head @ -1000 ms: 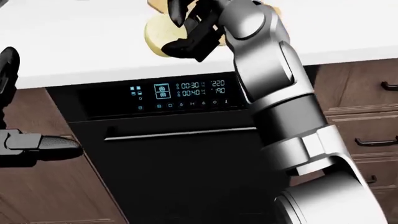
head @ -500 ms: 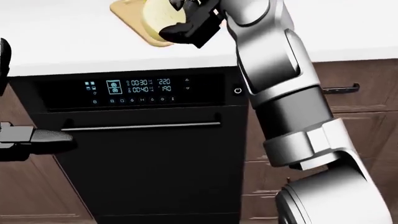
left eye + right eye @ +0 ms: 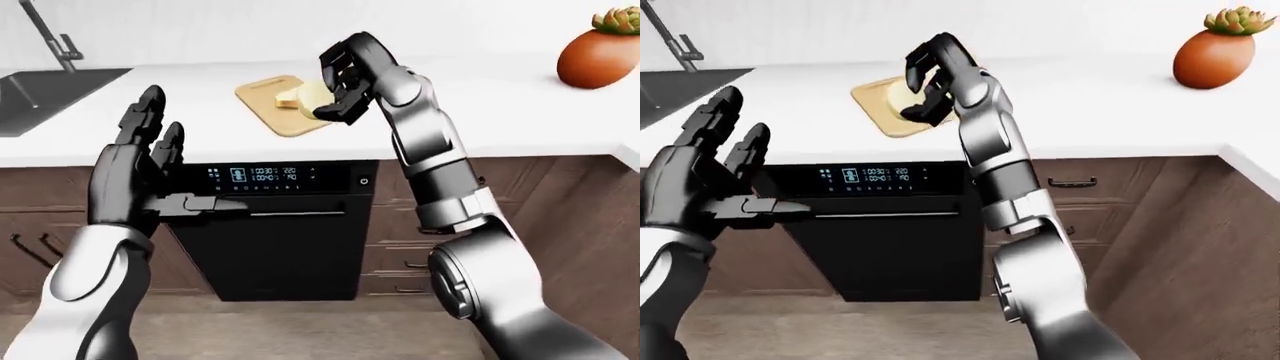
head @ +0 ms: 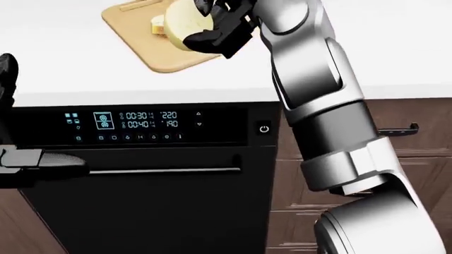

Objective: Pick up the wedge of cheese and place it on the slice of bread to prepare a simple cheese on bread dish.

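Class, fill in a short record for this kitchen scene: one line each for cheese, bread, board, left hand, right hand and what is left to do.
cheese: held in right hand, above the board
bread: lies on the board, partly hidden by cheese
board: tan, on white counter
left hand: open, raised, empty
right hand: fingers closed round cheese
left to do: set cheese on bread

Ahead of me a white counter (image 3: 500,112) ran across | sink (image 3: 50,94) and faucet (image 3: 50,34) sat upper left | black oven (image 4: 155,174) showed lit display (image 4: 127,123) | wooden cutting board (image 4: 152,45) lay on counter | orange pot with succulent (image 3: 1215,49) stood far right | brown drawers (image 3: 1080,202) sat beside oven
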You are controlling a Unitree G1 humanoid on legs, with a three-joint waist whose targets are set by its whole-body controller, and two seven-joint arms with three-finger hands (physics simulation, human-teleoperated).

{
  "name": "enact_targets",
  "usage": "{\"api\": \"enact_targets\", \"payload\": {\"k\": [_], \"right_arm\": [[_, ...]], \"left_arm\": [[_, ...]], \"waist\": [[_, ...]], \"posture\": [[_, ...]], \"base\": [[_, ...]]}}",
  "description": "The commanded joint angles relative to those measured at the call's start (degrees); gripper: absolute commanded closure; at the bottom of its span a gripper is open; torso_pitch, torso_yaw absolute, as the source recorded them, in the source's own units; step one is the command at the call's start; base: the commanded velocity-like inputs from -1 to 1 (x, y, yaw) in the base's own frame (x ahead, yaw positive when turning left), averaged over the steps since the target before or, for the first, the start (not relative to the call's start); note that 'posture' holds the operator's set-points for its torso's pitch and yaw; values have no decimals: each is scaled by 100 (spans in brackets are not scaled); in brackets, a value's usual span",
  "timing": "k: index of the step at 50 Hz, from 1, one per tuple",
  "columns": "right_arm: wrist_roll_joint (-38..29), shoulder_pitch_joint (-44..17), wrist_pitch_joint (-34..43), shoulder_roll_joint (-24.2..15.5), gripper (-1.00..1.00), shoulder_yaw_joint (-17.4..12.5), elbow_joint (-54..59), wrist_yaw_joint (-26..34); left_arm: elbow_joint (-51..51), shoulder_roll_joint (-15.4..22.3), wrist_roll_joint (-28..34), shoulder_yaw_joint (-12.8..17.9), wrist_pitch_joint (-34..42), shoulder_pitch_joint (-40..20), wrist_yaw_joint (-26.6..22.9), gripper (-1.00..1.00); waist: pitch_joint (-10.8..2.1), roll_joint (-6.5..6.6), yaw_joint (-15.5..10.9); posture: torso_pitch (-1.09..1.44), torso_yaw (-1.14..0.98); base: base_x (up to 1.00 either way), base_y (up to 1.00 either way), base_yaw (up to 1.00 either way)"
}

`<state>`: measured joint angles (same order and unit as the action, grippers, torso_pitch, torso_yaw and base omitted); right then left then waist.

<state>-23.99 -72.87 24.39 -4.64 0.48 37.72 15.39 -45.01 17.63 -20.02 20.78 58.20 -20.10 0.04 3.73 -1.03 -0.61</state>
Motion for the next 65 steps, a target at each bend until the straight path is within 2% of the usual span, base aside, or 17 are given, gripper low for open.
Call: {"api": "enact_targets", "payload": {"k": [1,8,11,12,21,24,26,29,36,37,42,47,50,51,54,61,65], "right_arm": [[-8,-248,-69,-25,100,-28,-144,-48],[-5,-267,3,-59,100,-33,-275,12],[68,-304,59,-47,100,-80,-269,-19],[58,-302,59,-55,100,-52,-276,-5],[143,-312,89,-21,100,-31,-383,29],[124,-312,88,-11,100,-15,-437,53],[105,-304,88,-7,100,-5,-460,62],[111,-299,95,2,100,-18,-473,67],[103,-277,106,-2,100,-23,-444,54],[104,-278,101,-3,100,-25,-434,50],[107,-275,125,-8,100,-25,-447,52],[117,-297,101,-19,100,-33,-404,56],[119,-301,74,-20,100,-32,-394,36],[107,-286,70,-19,100,-17,-409,44],[90,-271,90,-12,100,-19,-418,38],[85,-259,135,-4,100,-15,-461,49],[83,-251,147,-3,100,-19,-472,52]], "left_arm": [[-159,135,-28,133,-100,-201,12,-100],[-191,194,-101,156,20,-318,72,-100],[-210,215,-135,166,56,-345,95,-100],[-216,219,-146,178,56,-335,98,-100],[-243,259,-247,304,21,-247,102,-100],[-259,272,-295,353,16,-219,117,-100],[-253,279,-306,346,-4,-205,127,-100],[-243,285,-320,347,-25,-189,135,-100],[-228,287,-330,319,-62,-160,160,-100],[-223,284,-332,320,-68,-159,160,-100],[-230,278,-334,316,-81,-136,158,-100],[-222,282,-330,300,-69,-156,171,-100],[-231,290,-348,321,-42,-175,179,-100],[-231,293,-345,320,-48,-167,178,-100],[-220,284,-339,315,-78,-143,176,-100],[-203,287,-341,330,-110,-132,166,-100],[-217,289,-352,337,-93,-134,171,-100]], "waist": [[-39,-77,-37],[-16,108,44],[-262,686,47],[-71,515,75],[22,359,-6],[-145,-45,-69],[-132,151,-39],[-402,313,-17],[-403,684,125],[-432,561,115],[-455,640,69],[-189,371,29],[-250,12,-34],[-190,192,-55],[-398,262,27],[-325,351,78],[-330,765,123]], "posture": [[0,0],[0,0],[0,0],[0,0],[0,0],[0,0],[0,0],[0,0],[0,0],[0,0],[0,0],[0,0],[0,0],[0,0],[0,0],[0,0],[0,0]], "base": [[54,0,0],[3,0,0],[0,0,0],[0,0,0],[0,0,0],[0,0,0],[0,0,0],[0,0,11],[0,0,34],[0,0,34],[0,0,34],[0,0,20],[0,0,0],[0,0,0],[0,0,2],[0,0,34],[0,0,44]]}}
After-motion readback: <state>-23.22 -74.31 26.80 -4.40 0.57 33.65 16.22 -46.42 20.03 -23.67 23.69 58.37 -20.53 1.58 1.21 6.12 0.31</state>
